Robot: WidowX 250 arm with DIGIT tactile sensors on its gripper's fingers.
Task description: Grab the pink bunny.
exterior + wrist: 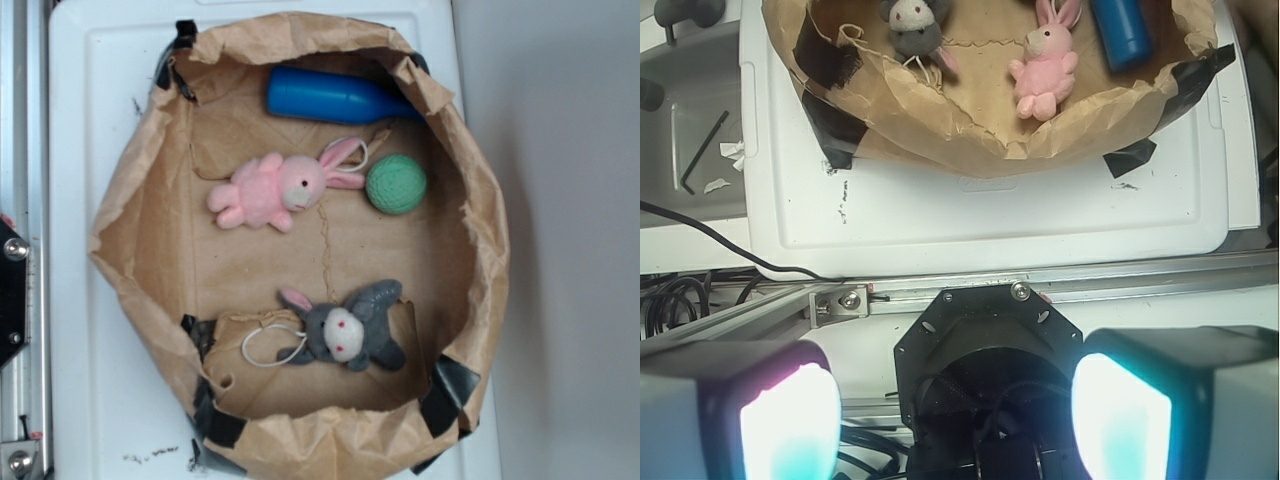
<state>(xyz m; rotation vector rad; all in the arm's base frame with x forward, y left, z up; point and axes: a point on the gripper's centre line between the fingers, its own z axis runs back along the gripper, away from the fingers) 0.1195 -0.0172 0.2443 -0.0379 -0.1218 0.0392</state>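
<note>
Waiting well short of its target, the gripper (955, 415) hangs outside the crumpled brown paper basket (120, 230), with its two pads (788, 425) spread wide and nothing between them. The wrist view shows it back over the aluminium rail (940, 292), the white tray (990, 215) lying between it and the basket's near wall. The exterior view shows no arm at all.

The pink bunny (272, 190) lies on its side on the basket floor, in the half near the blue bottle (335, 96), its ears pointing toward the green crocheted ball (396, 184) and one ear almost touching it. A thin white loop sits by the ears. The grey plush animal (345, 328) lies apart from it, across the floor near the opposite wall.

This looks like the very start: the approach is not yet made. The next move calls for travelling over the paper wall, centring above the bunny's plump body rather than its ears, then descending with the jaws straddling the torso, clear of the ball and bottle
</note>
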